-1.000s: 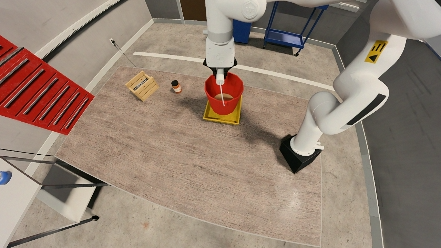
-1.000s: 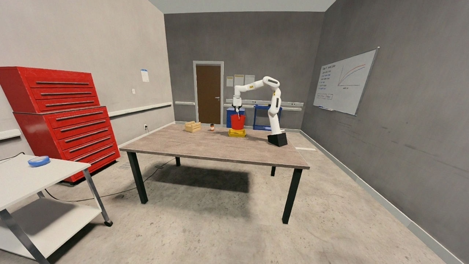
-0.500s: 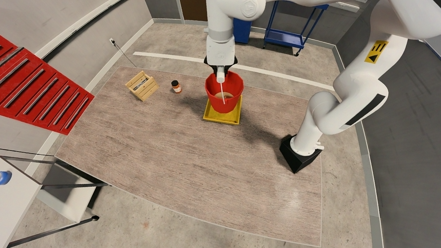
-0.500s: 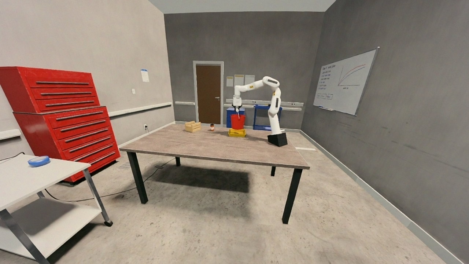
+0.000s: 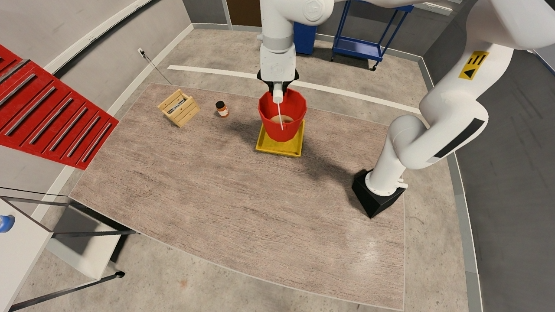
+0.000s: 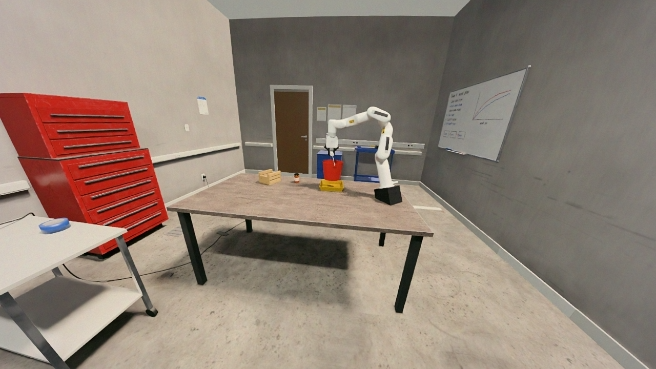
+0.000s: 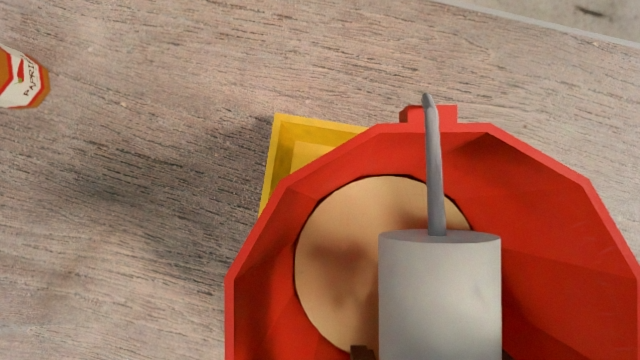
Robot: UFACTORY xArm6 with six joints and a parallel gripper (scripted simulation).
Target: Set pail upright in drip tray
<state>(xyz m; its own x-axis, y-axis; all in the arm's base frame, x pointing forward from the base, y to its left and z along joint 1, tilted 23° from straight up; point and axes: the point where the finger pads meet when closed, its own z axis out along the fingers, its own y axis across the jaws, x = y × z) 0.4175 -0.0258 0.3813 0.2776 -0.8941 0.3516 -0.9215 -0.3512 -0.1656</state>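
Observation:
The red pail hangs upright from its white handle grip, over the yellow drip tray at the far middle of the table. My gripper is shut on that handle grip, right above the pail's rim. In the wrist view the grey handle grip fills the lower middle, with the pail's tan floor below it and a corner of the tray showing past the rim. In the exterior view the pail sits low over the tray; I cannot tell whether its base touches.
A small spice jar stands left of the pail, and shows in the wrist view. A wooden crate lies further left. The arm's black base is on the table's right side.

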